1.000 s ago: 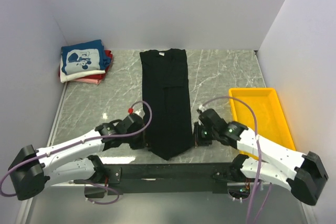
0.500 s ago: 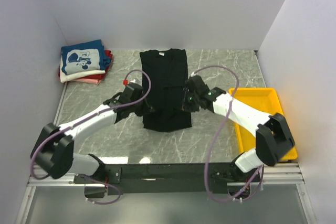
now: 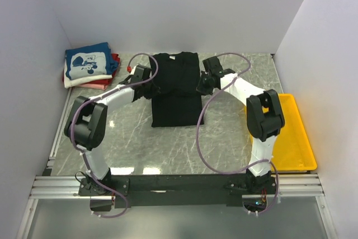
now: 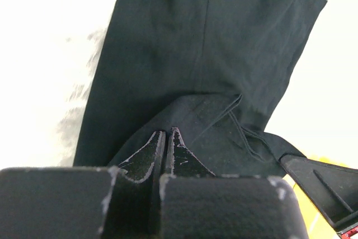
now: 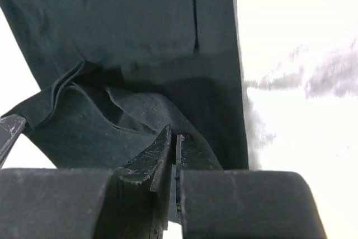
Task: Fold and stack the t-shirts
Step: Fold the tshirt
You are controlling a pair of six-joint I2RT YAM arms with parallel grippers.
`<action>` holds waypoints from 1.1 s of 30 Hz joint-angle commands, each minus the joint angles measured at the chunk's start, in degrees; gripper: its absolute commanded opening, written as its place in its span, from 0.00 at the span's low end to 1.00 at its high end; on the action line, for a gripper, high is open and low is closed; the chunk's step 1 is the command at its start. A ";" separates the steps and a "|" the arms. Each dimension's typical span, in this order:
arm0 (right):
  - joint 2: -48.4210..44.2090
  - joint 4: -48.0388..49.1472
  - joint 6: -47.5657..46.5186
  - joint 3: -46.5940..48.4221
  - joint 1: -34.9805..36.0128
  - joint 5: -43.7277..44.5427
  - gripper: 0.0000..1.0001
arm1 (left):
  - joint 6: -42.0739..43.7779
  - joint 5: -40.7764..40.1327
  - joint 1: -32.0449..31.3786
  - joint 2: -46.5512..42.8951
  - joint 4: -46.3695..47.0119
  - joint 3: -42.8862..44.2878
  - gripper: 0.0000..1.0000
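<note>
Shirt: soft black cloth t-shirt [image 3: 176, 99], matte and wrinkly, doubled over into a short rectangle at the middle-back of the grey marbled bench [image 3: 235, 132].
Left pincer [image 3: 151, 78]: clenched on the shirt's left edge, arm stretched way out.
Right pincer [image 3: 202, 84]: same deal, pinching the right edge.
Room: blue-topped folded shirt stack [image 3: 86, 65] back-left and yellow plastic tray [image 3: 296, 138] on the right, both well apart from it.

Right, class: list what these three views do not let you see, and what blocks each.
- Top view: the folded shirts under the blue shirt; it covers all but their edges.
- Top view: fingertips of the left gripper and right gripper, black against the black t-shirt.
- Both wrist views: the table beside the cloth, washed out to white by glare.
</note>
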 commanded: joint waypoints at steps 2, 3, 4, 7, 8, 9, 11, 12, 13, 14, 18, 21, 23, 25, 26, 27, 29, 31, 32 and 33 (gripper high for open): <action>2.72 0.49 -1.02 6.83 -1.78 -2.81 0.00 | 0.87 0.04 0.77 2.31 0.69 5.64 0.00; 3.07 0.48 -1.11 7.36 -2.05 -3.16 0.00 | 1.04 0.13 1.12 2.49 0.77 6.25 0.00; 3.34 0.40 -1.19 7.63 -2.13 -2.99 0.00 | 1.13 0.13 1.29 2.66 0.77 6.43 0.00; 4.39 0.31 -1.20 8.77 -2.84 -3.25 0.00 | 1.57 0.66 2.08 3.72 0.33 7.31 0.01; 4.57 0.22 -1.28 9.12 -3.10 -3.77 0.00 | 1.74 0.83 2.35 4.41 0.24 7.75 0.01; 5.01 0.05 -1.28 9.39 -3.28 -4.13 0.00 | 1.83 0.92 2.70 4.68 0.42 7.75 0.00; 5.27 0.66 -1.46 9.22 -3.72 -4.74 0.00 | 2.36 1.97 3.14 5.30 1.38 7.75 0.00; 5.27 0.75 -1.55 9.39 -3.89 -5.09 0.00 | 2.45 1.89 3.75 5.47 2.17 7.84 0.01; 5.71 0.75 -1.72 9.57 -3.89 -5.18 0.01 | 2.88 3.11 4.02 6.09 2.70 8.02 0.01; 5.97 0.40 -2.33 10.35 -4.15 -5.27 0.05 | 4.02 4.08 4.72 6.70 2.88 9.06 0.09; 6.69 -2.50 -3.66 12.73 -5.21 -4.92 0.44 | 7.19 7.68 6.30 7.68 3.22 11.10 0.55; 4.40 -1.10 -4.27 10.19 -5.21 -4.75 0.53 | 8.95 7.43 6.92 5.31 3.32 11.27 0.69; 2.03 -0.84 -4.10 8.44 -5.04 -4.39 0.53 | 9.22 6.73 6.92 2.94 2.18 10.57 0.68; 0.18 -0.57 -4.01 6.94 -4.07 -4.57 0.52 | 8.43 7.69 6.66 0.13 2.35 8.64 0.59; -0.43 0.30 -3.57 5.02 -3.72 -4.83 0.51 | 7.56 8.04 6.05 -0.75 3.57 6.02 0.53; -1.31 0.74 -3.22 4.04 -2.76 -5.09 0.49 | 7.20 8.82 5.61 -1.72 4.36 4.69 0.49; -2.10 2.14 -2.34 1.32 -1.70 -6.59 0.47 | 6.32 9.44 3.77 -3.40 5.69 1.70 0.28; -3.51 3.12 -1.81 -2.27 0.32 -6.50 0.47 | 5.79 9.45 2.53 -3.84 5.43 -0.32 0.15; -4.30 4.51 -1.64 -3.69 1.20 -6.24 0.47 | 5.44 9.79 1.39 -4.10 5.69 -1.29 0.04; -5.87 5.14 -1.46 -5.27 1.81 -6.33 0.47 | 5.09 9.97 0.77 -4.45 6.56 -2.43 0.01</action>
